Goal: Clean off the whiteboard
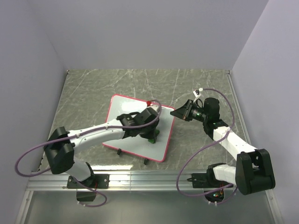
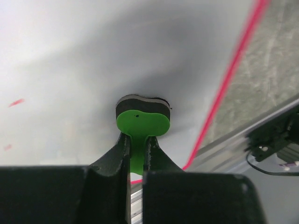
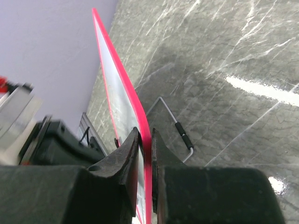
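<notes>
The whiteboard (image 1: 122, 106) is tilted up on the grey marbled worktop (image 1: 93, 88), roughly in the middle and turned at a slant, its red-pink frame all round. Two small black clips (image 1: 120, 151) sit on its near edge.

The right pincer (image 1: 180, 112) is at the board's right edge. From its own camera its fingers are pressed onto the red rim, one finger on either face, pinching the board itself. A bent wire leg (image 3: 180, 128) shows on the worktop just beside that edge.

The left pincer (image 1: 148, 130) reaches over the board's right half. Its fingers are squeezed together on the thin green tab of the eraser (image 2: 141, 122), whose dark pad is against the white surface, close to the right rim. A couple of faint red marks (image 2: 16, 102) show on the board, well left of the eraser.
</notes>
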Motion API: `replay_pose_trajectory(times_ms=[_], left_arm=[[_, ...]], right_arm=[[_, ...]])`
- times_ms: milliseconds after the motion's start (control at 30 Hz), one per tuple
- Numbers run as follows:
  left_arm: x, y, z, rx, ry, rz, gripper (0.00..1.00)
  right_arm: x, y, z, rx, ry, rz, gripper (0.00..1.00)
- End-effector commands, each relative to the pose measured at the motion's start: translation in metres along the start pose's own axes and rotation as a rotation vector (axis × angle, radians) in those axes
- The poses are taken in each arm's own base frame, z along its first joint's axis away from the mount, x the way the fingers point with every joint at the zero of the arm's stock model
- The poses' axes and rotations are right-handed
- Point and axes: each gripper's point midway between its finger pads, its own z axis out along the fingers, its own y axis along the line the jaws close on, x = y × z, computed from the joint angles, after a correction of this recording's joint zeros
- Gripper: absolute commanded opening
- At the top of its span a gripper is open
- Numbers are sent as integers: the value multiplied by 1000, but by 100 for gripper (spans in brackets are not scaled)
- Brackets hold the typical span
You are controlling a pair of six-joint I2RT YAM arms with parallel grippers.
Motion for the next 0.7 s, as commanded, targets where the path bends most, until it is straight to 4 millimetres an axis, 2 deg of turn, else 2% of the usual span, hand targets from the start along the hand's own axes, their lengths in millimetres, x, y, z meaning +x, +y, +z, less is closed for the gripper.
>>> replay_pose_trajectory(times_ms=[0, 167, 267, 367, 500, 600, 667], left_arm=[[19, 64, 1, -173, 8, -73, 0], [43, 91, -3, -210, 19, -128, 0], [53, 92, -1, -202, 46, -132, 0], [67, 80, 0, -174, 77, -80, 0], [87, 47, 1, -101, 134, 16, 0], [98, 31, 1, -79, 170, 69, 0], [105, 31, 3, -100, 178, 87, 0]], right_arm=[[0, -19, -2, 97, -7, -22, 0], [2, -21, -1, 94, -3, -11, 0], [3, -23, 1, 98, 1, -3, 0], [2, -22, 2, 98, 4, -2, 0], [1, -24, 3, 102, 1, 2, 0], [0, -24, 3, 102, -1, 0, 0], [-1, -24, 2, 105, -4, 0, 0]])
